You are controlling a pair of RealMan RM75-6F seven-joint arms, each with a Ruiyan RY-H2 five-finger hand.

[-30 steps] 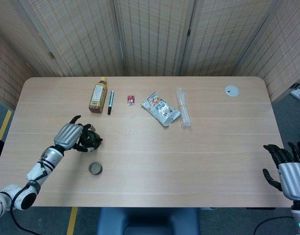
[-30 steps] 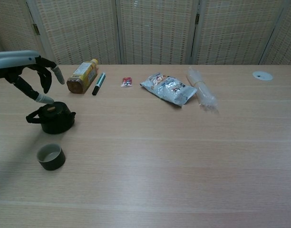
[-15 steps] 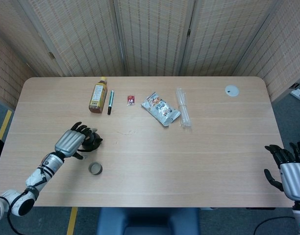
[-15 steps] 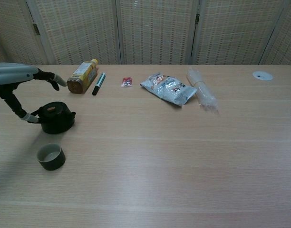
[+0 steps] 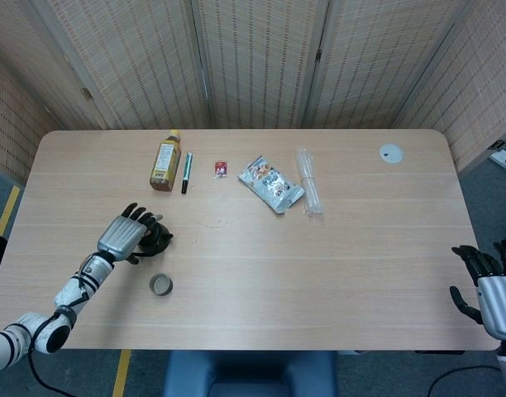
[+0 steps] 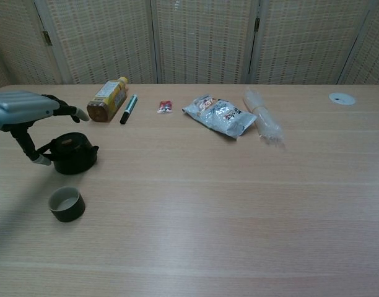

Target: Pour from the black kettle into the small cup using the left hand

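The black kettle point(image 6: 70, 153) stands upright on the table at the left, also seen as the kettle point(image 5: 159, 237) in the head view, partly covered by my hand. The small dark cup point(image 6: 66, 203) sits just in front of it; in the head view the cup point(image 5: 160, 285) lies below the kettle. My left hand point(image 6: 25, 111) hovers at the kettle's left side with fingers spread, thumb down beside the handle, holding nothing. In the head view the left hand point(image 5: 123, 236) lies over the kettle's left edge. My right hand point(image 5: 489, 285) hangs off the table's right front corner, fingers apart, empty.
Along the back of the table lie a yellow bottle point(image 6: 106, 98) on its side, a dark pen point(image 6: 128, 108), a small red packet point(image 6: 165, 106), a silver snack bag point(image 6: 218, 116) and a clear plastic bundle point(image 6: 262, 121). A white disc point(image 6: 342, 98) sits far right.
My left hand dropped from above the kettle lid to its left side and moved slightly nearer, fingers staying spread. Kettle and cup have not moved.
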